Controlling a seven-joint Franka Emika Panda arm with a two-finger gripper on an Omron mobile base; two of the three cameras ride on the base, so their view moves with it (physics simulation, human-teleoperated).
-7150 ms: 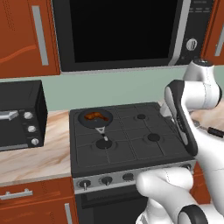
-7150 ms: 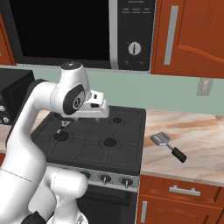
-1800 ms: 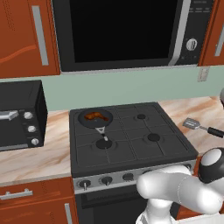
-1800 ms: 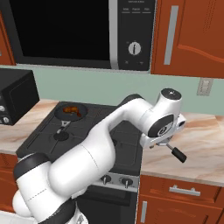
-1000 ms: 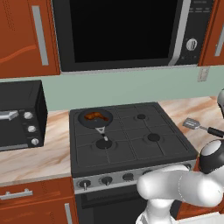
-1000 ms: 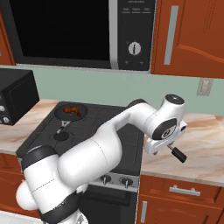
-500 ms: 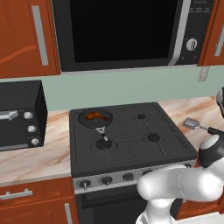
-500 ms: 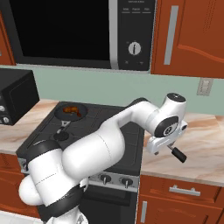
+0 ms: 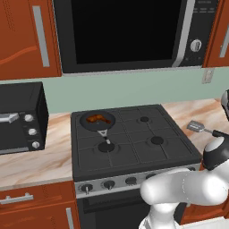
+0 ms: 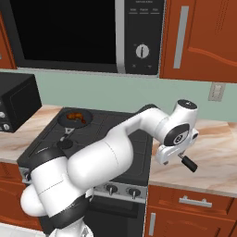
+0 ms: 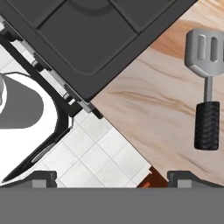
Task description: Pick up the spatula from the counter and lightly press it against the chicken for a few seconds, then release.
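Observation:
The spatula (image 11: 206, 87) lies flat on the marble counter (image 11: 148, 100) right of the stove, grey slotted head away from the black ribbed handle. From the left base camera it appears as the spatula (image 9: 202, 129); from the right base camera just its handle (image 10: 188, 163) pokes out past my hand. My gripper (image 11: 114, 179) hangs above the counter's front edge, open, with nothing between its fingertips (image 11: 41, 177); the spatula is off to one side of it. The chicken (image 9: 99, 118) rests in a small dark pan (image 10: 74, 118) on the stove's back-left burner.
The black stove (image 9: 134, 143) fills the middle, knobs along its front. A black toaster oven (image 9: 20, 118) stands on the left counter and a microwave (image 9: 125, 31) hangs above. My own arm (image 10: 115, 152) stretches across the stove. Tiled floor (image 11: 100, 153) lies below the counter edge.
The arm has swung from above the stove over to the right counter by the spatula. In the last second it only shifted slightly; the jaws stayed open and the spatula has not moved.

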